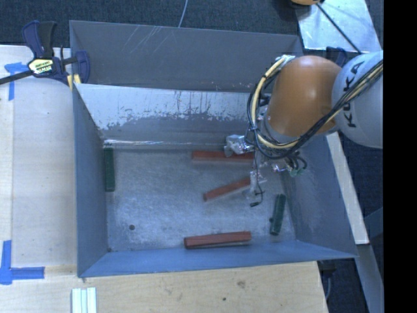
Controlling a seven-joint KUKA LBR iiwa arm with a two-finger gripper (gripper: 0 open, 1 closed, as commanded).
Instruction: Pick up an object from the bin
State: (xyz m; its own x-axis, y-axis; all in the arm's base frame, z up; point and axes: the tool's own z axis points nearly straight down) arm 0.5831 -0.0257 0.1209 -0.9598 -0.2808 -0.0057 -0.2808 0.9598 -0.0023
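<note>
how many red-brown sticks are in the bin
3: back stick along the rear, tilted stick mid-bin, front stick nearest the camera. The arm may hide more.

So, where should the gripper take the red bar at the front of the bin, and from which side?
Probably its middle, from straight above, closing across the narrow width. The red bar lies flat, its length along the front wall, so the middle balances best; the wall may leave little room on that side.
</note>
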